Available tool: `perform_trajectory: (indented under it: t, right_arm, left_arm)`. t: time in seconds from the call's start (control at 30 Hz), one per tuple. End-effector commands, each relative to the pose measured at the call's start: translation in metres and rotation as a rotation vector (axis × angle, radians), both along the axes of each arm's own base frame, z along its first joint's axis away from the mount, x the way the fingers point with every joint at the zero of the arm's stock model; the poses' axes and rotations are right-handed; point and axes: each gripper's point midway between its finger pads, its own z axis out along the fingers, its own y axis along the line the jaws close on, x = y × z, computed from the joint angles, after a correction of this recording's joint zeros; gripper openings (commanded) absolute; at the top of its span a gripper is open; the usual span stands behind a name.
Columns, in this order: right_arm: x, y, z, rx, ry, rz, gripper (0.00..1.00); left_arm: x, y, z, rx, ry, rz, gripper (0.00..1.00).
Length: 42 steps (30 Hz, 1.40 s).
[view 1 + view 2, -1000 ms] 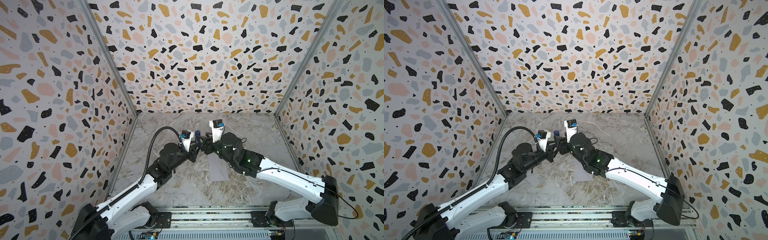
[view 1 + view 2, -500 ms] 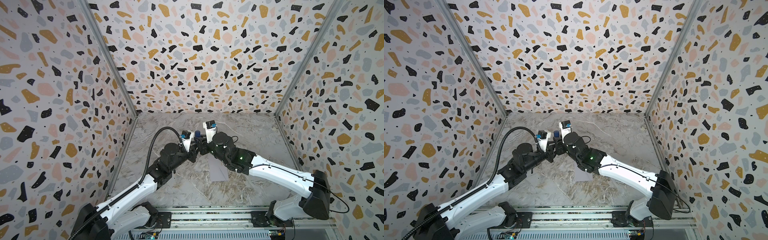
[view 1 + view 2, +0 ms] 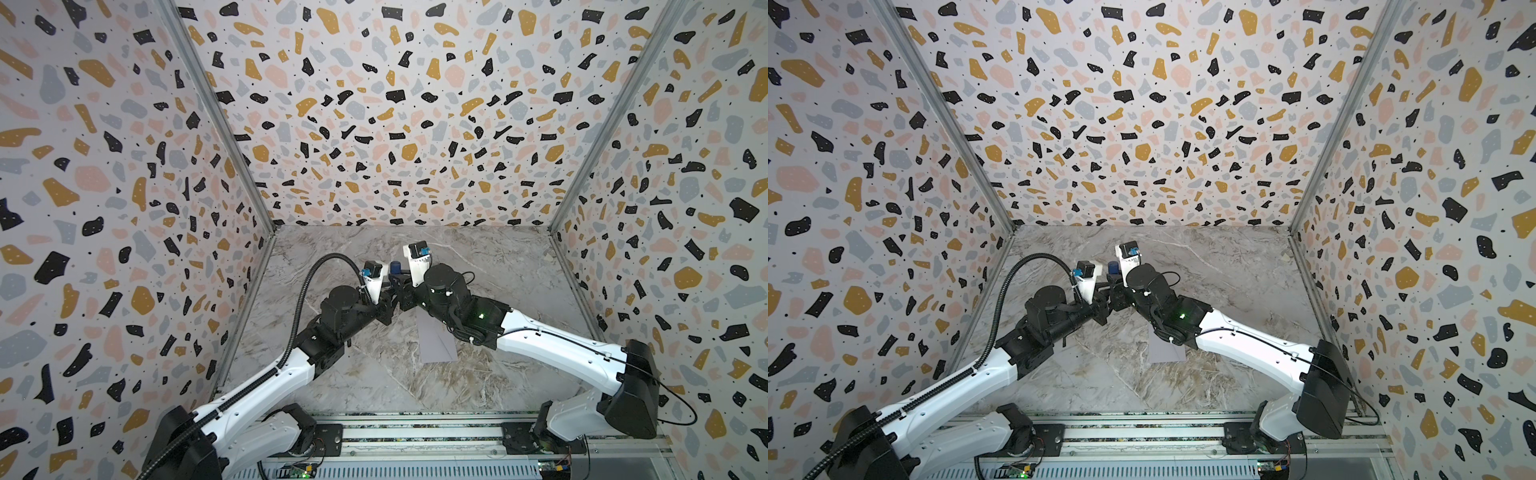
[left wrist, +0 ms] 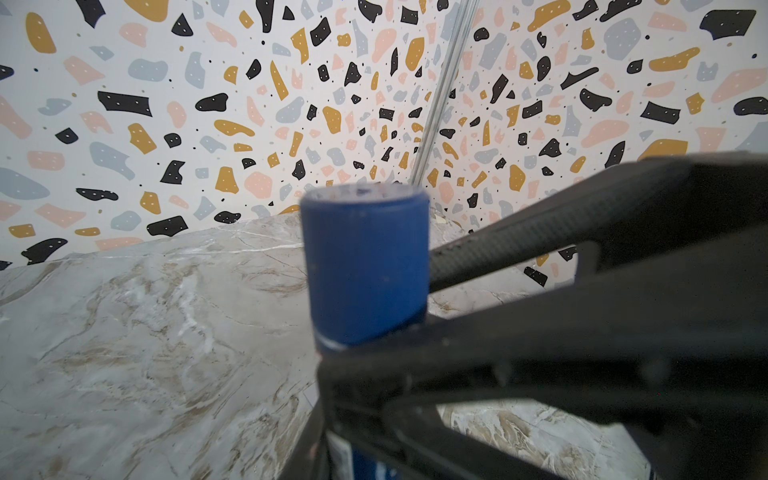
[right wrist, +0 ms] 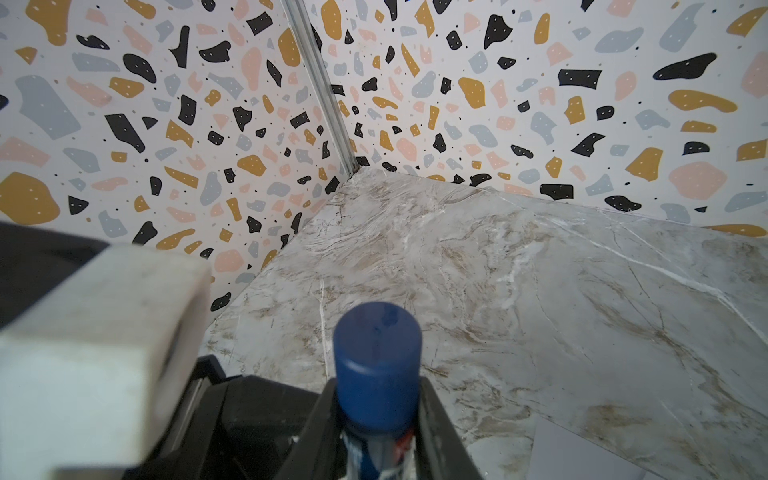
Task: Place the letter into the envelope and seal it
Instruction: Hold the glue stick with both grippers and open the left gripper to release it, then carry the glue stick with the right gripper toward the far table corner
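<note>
Envelope (image 3: 436,345): pale lavender-grey sheet lying flat on the marbled tabletop (image 3: 490,266), front of centre in both top views. Its far end is hidden beneath the right arm, and one corner shows in the right wrist view. Whether its flap is folded cannot be told.
Blue-capped stick (image 3: 395,266): held off the tabletop, farther back than the visible part of the envelope, where the two grippers meet. The cap end points up, clear of both. The labelled body runs down between black fingers.
Left gripper (image 3: 388,305): clenched on the stick's lower body. In the left wrist view the cap stands in the middle, and the body is gripped at the picture's edge.
Right gripper (image 5: 378,399): grasping the same stick, its fingers (image 5: 438,424) pressed against both sides just under the cap. In the left wrist view it comes in from the side and crosses in front of the stick.
Grippers together: touching or very nearly so; which, the pictures do not settle.
Left wrist camera housing (image 5: 95,357): a blurred white block, close beside the stick in the right wrist view.
</note>
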Motion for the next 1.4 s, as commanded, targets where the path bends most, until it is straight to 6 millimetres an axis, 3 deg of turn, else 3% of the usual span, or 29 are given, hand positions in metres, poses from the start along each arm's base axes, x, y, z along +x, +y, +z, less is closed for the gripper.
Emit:
perform_trajectory:
  t: [0.0,0.17,0.37,0.6,0.77,1.1,1.37]
  right_arm:
    - [0.003,-0.005,0.026,0.038,-0.052,-0.009,0.06]
    - [0.024,-0.033,0.035,0.015,-0.086,-0.077,0.05]
    - [0.073,-0.095,0.028,-0.064,-0.075,-0.217,0.04]
    - [0.134,-0.166,-0.015,-0.194,0.061,-0.326,0.04]
    - [0.172,-0.200,-0.062,-0.308,0.201,-0.368,0.04]
    - [0.225,-0.234,-0.151,-0.441,0.458,-0.392,0.04]
    - [0.247,-0.238,-0.197,-0.483,0.567,-0.387,0.05]
  left_arm:
    - [0.002,-0.003,0.030,-0.045,-0.077,-0.002,0.20]
    - [-0.001,0.003,0.035,-0.032,-0.101,0.015,0.46]
    - [-0.005,0.019,0.042,-0.001,-0.149,0.070,0.66]
    - [-0.009,0.031,0.045,0.020,-0.182,0.106,0.76]
    - [-0.009,0.035,0.049,0.014,-0.190,0.123,0.83]
    - [-0.009,0.038,0.048,0.010,-0.189,0.138,0.94]
    - [-0.010,0.039,0.047,0.004,-0.188,0.139,0.96]
